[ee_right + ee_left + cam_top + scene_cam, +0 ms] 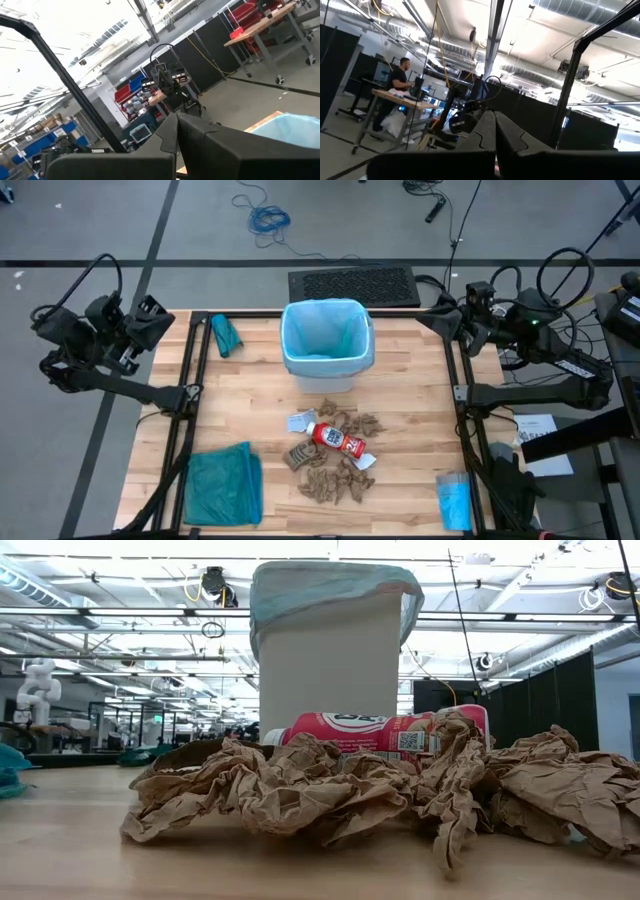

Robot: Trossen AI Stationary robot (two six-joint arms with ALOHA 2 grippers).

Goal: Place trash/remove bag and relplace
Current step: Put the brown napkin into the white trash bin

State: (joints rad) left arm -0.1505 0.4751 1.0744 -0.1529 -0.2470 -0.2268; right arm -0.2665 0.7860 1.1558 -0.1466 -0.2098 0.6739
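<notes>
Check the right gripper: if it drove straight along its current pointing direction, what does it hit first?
Probably nothing close. The shut right gripper points out over the room; the blue-lined bin sits off to one side, and the other arm looks nearest ahead, though depth is unclear.

Teal-green bag [224, 486] flat on the counter [250, 410], another rolled one [224, 335] (same colour) near white bin [328, 365]; blue packet [454, 500].

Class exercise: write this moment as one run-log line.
left claw: shut, parked off table | right claw: shut, raised over table | trash: heaped on table | bag: lining white bin
</notes>
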